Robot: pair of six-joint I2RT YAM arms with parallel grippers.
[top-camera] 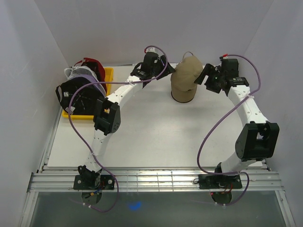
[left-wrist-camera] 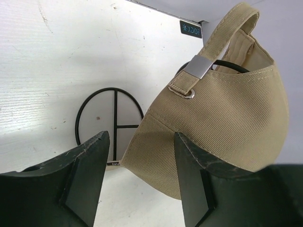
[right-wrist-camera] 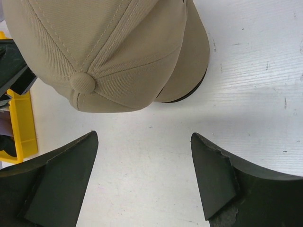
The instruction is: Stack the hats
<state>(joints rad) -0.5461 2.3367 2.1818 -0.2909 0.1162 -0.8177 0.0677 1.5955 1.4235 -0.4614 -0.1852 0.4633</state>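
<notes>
A tan cap (top-camera: 186,70) sits tilted on a black wire stand (left-wrist-camera: 110,118) at the back middle of the table. A black cap (top-camera: 75,94), a lavender cap (top-camera: 84,74), a white cap (top-camera: 70,72) and a dark red cap (top-camera: 93,62) are piled in the yellow tray (top-camera: 110,74) at the back left. My left gripper (top-camera: 166,71) is open at the tan cap's left; in the left wrist view (left-wrist-camera: 141,137) the cap's rear edge (left-wrist-camera: 227,109) lies just ahead between the fingers. My right gripper (top-camera: 204,75) is open and empty (right-wrist-camera: 143,135), just right of the tan cap (right-wrist-camera: 109,42).
White walls close in the table on the left, back and right. The left arm reaches across in front of the yellow tray. The tray's edge (right-wrist-camera: 23,123) shows at the left of the right wrist view.
</notes>
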